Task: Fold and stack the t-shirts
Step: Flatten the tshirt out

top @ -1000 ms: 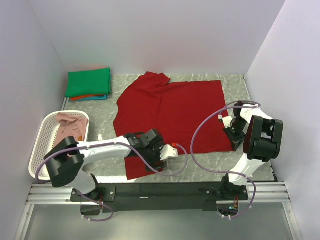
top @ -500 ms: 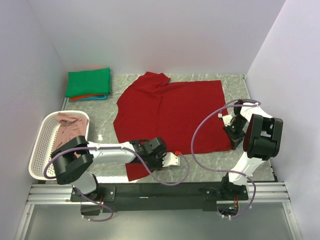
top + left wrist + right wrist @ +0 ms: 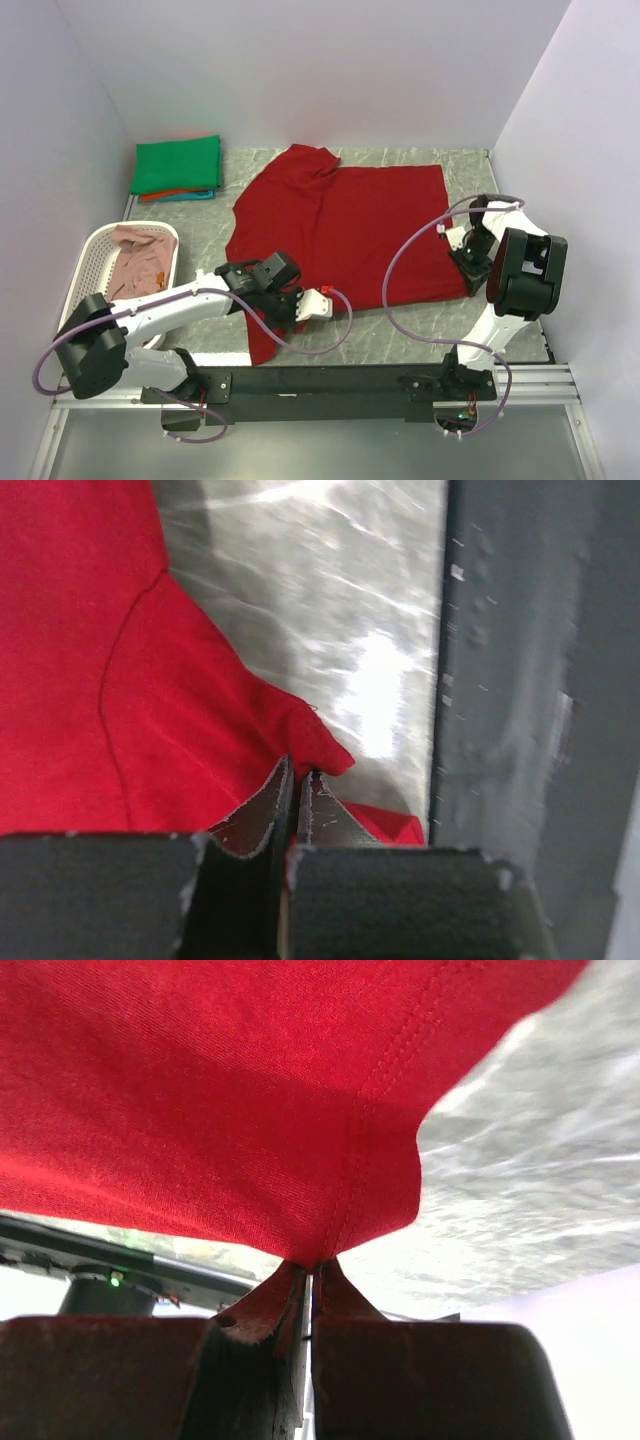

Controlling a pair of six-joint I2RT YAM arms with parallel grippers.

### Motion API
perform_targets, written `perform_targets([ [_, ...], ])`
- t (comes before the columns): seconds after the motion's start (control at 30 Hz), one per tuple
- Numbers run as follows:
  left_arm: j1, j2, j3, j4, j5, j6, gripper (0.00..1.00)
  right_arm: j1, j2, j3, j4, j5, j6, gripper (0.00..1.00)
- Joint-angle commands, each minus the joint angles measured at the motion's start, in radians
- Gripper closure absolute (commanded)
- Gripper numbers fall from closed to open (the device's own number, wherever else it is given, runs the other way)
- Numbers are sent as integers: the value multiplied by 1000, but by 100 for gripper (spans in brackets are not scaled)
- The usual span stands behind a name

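A dark red t-shirt lies spread across the middle of the grey table. My left gripper is shut on the shirt's near-left part; the left wrist view shows a pinch of red cloth caught between the closed fingertips of that gripper. At the shirt's right edge my right gripper is shut too. In the right wrist view that gripper clamps a seamed corner of the cloth, which is lifted off the table. Folded green, orange-red and teal t-shirts are stacked at the back left.
A white lattice basket stands at the left edge with a dusty pink t-shirt in it. The black mounting rail runs along the near edge, just beside the left gripper's cloth corner. Walls close in on three sides.
My left gripper has shut on the red shirt's near-left part and shifted left with it. The right gripper keeps its hold and has not moved.
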Motion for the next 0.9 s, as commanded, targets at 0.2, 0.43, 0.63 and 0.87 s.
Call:
perform_targets([
  [0.2,-88,74,36,-86,152,-12,72,-8,-33,-119,5,86,-71,90],
  [0.43,28,-22,74,-196,212,14,52,-10,-91,-37,-111,16,-117,34],
  [0.63,315,49,112,-191,114,51,56,25,-27,172,-90,-116,10,48],
  [0.87,504,214,160,-47,1,-60,58,148,87,186,32,-90,130,63],
])
